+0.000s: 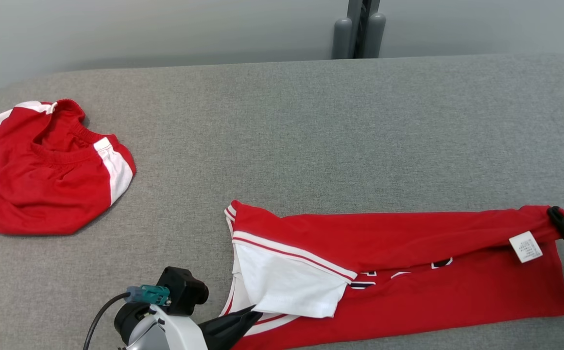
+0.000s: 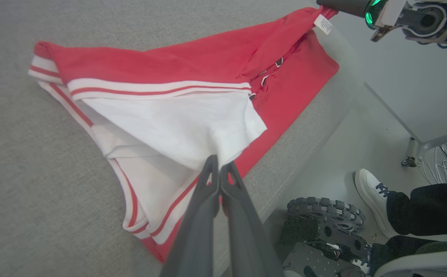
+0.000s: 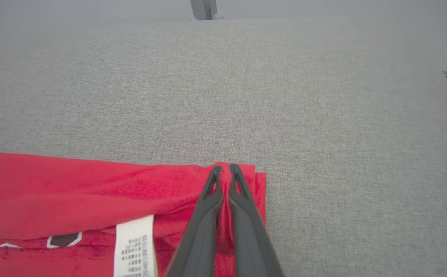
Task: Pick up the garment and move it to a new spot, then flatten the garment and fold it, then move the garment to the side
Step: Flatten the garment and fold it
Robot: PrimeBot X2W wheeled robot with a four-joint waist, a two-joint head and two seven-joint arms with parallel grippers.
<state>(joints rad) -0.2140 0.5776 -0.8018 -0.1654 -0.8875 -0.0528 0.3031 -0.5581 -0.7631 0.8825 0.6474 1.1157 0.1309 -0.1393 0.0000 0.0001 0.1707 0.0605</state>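
Note:
The garment [image 1: 408, 272] is a red shirt with a white sleeve and red-and-white trim, lying along the near edge of the grey table [image 1: 311, 121], folded lengthwise. My left gripper [image 1: 250, 313] is shut on the white sleeve end at the lower middle; in the left wrist view its fingertips [image 2: 220, 164] pinch the white cloth of the garment [image 2: 177, 77]. My right gripper [image 1: 554, 213] is shut on the red hem corner at the far right, beside a white care label [image 1: 525, 247]. In the right wrist view its tips [image 3: 223, 169] clamp the garment [image 3: 73, 188] at its folded corner.
A second red and white garment [image 1: 39, 170] lies crumpled at the table's left edge. A grey post [image 1: 358, 29] stands behind the table. In the left wrist view a person's white shoe [image 2: 371, 196] and dark trouser leg, and my wheeled base [image 2: 323, 227], are beside the table.

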